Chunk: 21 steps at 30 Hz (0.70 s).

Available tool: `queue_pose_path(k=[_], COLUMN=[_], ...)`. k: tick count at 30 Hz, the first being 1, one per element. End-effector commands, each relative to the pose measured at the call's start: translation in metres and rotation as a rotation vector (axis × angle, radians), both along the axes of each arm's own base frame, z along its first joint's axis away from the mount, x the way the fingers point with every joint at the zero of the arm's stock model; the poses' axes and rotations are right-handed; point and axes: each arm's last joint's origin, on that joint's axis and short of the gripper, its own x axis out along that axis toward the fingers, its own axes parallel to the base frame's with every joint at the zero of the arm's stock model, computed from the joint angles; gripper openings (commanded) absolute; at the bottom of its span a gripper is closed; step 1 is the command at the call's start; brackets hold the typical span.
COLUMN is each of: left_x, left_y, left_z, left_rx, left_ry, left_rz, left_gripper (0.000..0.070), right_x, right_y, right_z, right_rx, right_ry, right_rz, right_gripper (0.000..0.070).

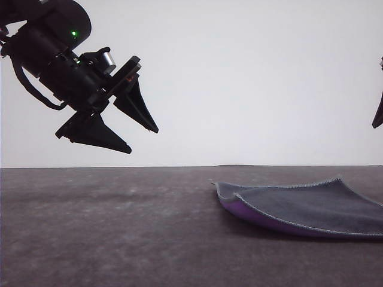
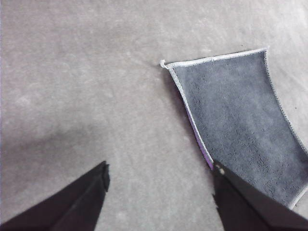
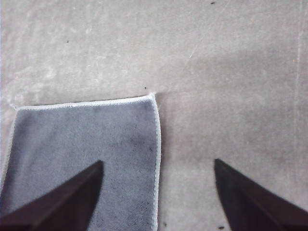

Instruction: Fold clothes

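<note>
The clothes [image 1: 305, 206] lie folded on the grey table at the right, dark grey face up, with a purple strip showing along the near fold and light stitched edging. My left gripper [image 1: 143, 139] hangs open high above the table, left of the cloth, holding nothing. From the left wrist, the clothes [image 2: 240, 120] lie beyond the open left gripper [image 2: 161, 180]. A dark tip of the right arm [image 1: 378, 113] shows at the right edge of the front view. My right gripper [image 3: 156, 168] is open above the corner of the clothes [image 3: 86, 144], apart from them.
A grey mottled table [image 1: 108, 227] stretches bare to the left and in front of the cloth. A plain white wall [image 1: 251, 78] stands behind its far edge.
</note>
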Motion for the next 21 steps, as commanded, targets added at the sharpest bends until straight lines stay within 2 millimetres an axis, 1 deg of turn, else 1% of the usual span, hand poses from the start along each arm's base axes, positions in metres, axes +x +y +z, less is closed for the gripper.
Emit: queue_pose_path(k=[1,6,10,12,16,21], left_x=[0.004,0.005,0.013,0.021,0.043,0.071], left_y=[-0.005,-0.011,-0.019,-0.024,-0.040,-0.066], left_z=[0.002,0.005,0.009,0.008,0.002,-0.014], left_rx=[-0.008,-0.040,-0.108,-0.137,-0.182,-0.173], left_ry=[-0.015,-0.045,-0.053,-0.030,0.038,0.094], left_rz=[-0.012,-0.012,-0.008,-0.027,-0.088,-0.125], left_gripper=[0.0434,0.0434,0.0434,0.0434,0.0434,0.0434], right_x=[0.004,0.005,0.011,0.016,0.033,0.057], right_y=[-0.002,-0.002,-0.002,-0.003,-0.005,-0.010], right_z=[0.003,0.003,-0.002,-0.006,-0.017,-0.029], right_rx=[-0.011,-0.011,0.030,0.064,0.115,0.144], right_ry=[-0.020,-0.027,-0.037,-0.038,-0.023,-0.008], right_rz=[0.008,0.008,0.025,0.033,0.055,0.078], right_gripper=[0.0492,0.0491,0.0491,0.0491,0.0491,0.0490])
